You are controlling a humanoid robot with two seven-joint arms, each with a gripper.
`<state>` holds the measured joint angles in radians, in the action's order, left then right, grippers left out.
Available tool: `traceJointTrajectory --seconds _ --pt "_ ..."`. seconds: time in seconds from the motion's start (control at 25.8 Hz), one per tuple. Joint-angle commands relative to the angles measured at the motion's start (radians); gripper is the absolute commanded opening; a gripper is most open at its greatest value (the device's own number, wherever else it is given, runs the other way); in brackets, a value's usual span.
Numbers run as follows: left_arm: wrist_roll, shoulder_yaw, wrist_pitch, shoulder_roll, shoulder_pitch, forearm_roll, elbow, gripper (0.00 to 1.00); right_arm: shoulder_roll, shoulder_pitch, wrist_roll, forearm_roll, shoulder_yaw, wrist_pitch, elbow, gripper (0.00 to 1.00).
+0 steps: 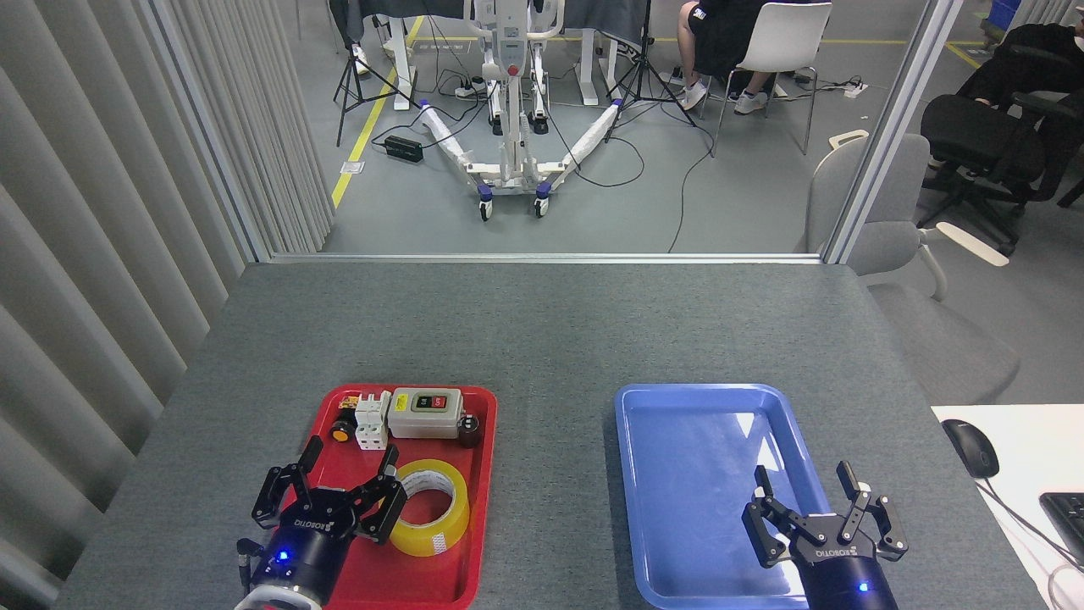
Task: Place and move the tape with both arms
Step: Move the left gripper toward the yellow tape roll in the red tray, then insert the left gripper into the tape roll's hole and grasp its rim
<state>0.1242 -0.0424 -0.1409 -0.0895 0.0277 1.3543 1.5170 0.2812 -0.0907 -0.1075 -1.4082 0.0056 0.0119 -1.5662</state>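
Lower left of the frame: left gripper (347, 471) is spread open over the red tray (479, 508), with the tape (434, 507) lying just beside its fingers. Lower right, right gripper (804, 483) hangs open over the blue tray (677, 398).

yellow tape (434, 507) roll (white core), flat, red tray (483, 474)

Floor: grey floor (728, 203), marked with yellow lines (373, 119), strewn with black cables (627, 161).
Left side: vertical grey slats (102, 212).
Partition: metal frame post (889, 127).
Furniture: white chair (783, 42), black office chair (991, 140), grey chair (889, 220), white wheeled stand (512, 161).
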Motion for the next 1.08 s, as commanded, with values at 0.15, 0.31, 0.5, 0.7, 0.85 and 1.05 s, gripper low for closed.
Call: traceJointTrajectory --seconds 0.15,0.31,0.5,0.7,0.85,1.05 --pt "-0.012 0.001 -0.002 0.001 0.009 -0.003 0.0 1.0 -0.01 -0.011 -0.001 -0.002 -0.001 0.0 -0.012 1.0" --pt "-0.012 -0.001 -0.002 0.001 0.008 -0.007 0.0 1.0 -0.016 -0.012 -0.001 -0.002 -0.004 0.0 -0.012 1.0" --pt "-0.014 -0.001 0.0 -0.001 0.014 -0.014 -0.009 1.0 -0.016 -0.011 -0.001 -0.002 -0.004 0.0 -0.012 1.0" --pt "-0.087 -0.017 0.006 -0.003 0.041 -0.018 -0.008 1.0 -0.014 -0.012 -0.001 -0.002 -0.003 -0.001 -0.012 1.0" --pt "-0.302 -0.021 0.021 -0.001 0.103 -0.118 -0.006 1.0 -0.016 -0.012 -0.001 -0.002 -0.003 -0.001 -0.012 1.0" --pt "-0.623 -0.021 0.081 -0.001 0.167 -0.231 -0.012 1.0 -0.016 -0.012 -0.001 -0.002 -0.003 -0.001 -0.011 1.0"
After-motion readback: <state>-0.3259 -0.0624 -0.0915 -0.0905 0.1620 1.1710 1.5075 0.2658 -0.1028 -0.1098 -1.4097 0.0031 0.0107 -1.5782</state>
